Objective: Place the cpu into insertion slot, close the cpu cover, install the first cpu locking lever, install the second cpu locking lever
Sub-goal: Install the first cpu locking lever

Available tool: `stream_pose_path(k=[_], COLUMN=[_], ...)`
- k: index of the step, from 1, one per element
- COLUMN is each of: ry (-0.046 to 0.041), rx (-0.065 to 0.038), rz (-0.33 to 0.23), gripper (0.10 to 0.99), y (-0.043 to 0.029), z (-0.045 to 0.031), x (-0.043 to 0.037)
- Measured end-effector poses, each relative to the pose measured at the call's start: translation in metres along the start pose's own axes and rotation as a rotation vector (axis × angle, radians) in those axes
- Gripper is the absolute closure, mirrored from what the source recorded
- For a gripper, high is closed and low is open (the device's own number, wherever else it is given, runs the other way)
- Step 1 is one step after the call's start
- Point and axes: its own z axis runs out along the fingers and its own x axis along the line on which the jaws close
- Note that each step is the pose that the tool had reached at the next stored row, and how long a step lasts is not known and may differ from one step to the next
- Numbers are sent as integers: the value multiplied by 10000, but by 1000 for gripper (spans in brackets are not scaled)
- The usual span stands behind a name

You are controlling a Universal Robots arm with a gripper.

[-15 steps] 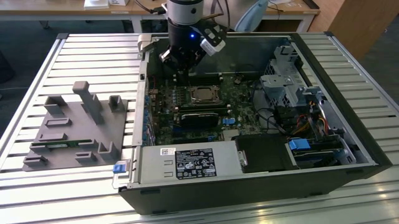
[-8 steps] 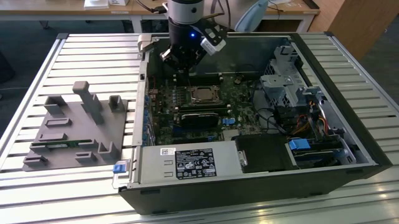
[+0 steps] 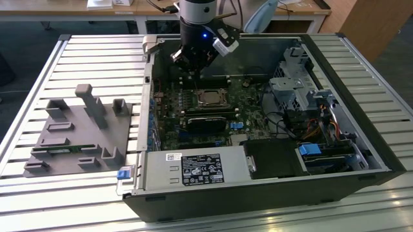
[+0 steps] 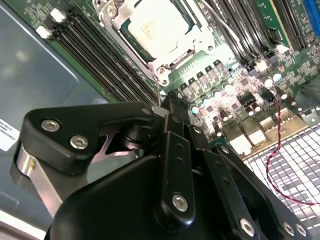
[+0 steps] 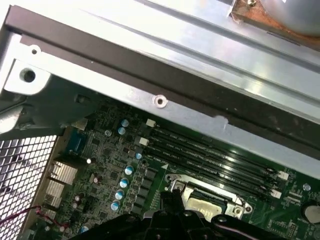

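Cpu (image 4: 159,25) sits under the closed cover (image 4: 200,37) — seemingly the lever step. Pincer (image 3: 192,67), at the cover's 12 o'clock in the exterior view, looks pinched shut on the upright lever (image 4: 159,92) — needs a steady hold

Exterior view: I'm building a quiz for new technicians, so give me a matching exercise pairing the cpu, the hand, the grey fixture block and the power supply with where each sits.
1. cpu
2. hand
3. grey fixture block
4. power supply

A. on the slatted table, at the exterior view's left of the case
B. inside the case, along the wall nearest the camera, label up
C. on the green board, framed in silvery metal
D. raised over the board, close to the cpu

Pairs: 1-C, 2-D, 3-A, 4-B
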Motion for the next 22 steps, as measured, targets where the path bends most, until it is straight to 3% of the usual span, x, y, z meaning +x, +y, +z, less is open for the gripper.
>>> stream_pose_path(k=[5, 14, 22], ry=[-1, -13, -13], rx=[-1, -5, -4], rz=[2, 0, 15], gripper=[980, 980, 980], y=[-12, 39, 126], z=[0, 2, 4], x=[12, 176, 145])
